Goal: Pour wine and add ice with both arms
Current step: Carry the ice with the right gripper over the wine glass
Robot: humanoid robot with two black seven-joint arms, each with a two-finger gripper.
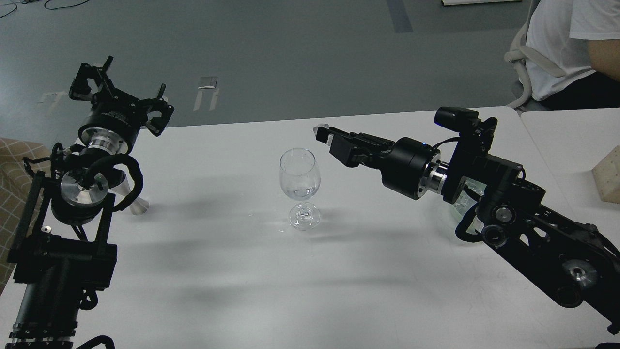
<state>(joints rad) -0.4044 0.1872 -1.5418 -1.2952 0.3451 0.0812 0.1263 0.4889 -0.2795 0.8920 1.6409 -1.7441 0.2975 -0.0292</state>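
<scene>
While the wine glass (300, 188) stands upright mid-surface (232, 271) with a little clear wine (301, 192) in its bowl, the right gripper (323, 133) hangs up and to the right of its rim, clamped on one ice cube (321, 129). Far left of the glass, the left gripper (121, 92) is raised, spread wide, holding nothing.

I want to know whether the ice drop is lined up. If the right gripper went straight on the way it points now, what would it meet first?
Probably nothing. The right gripper, pinching an ice cube, points left and nearly level, so its line seems to pass above and beyond the wine glass rim. Depth is unclear from one view.
</scene>
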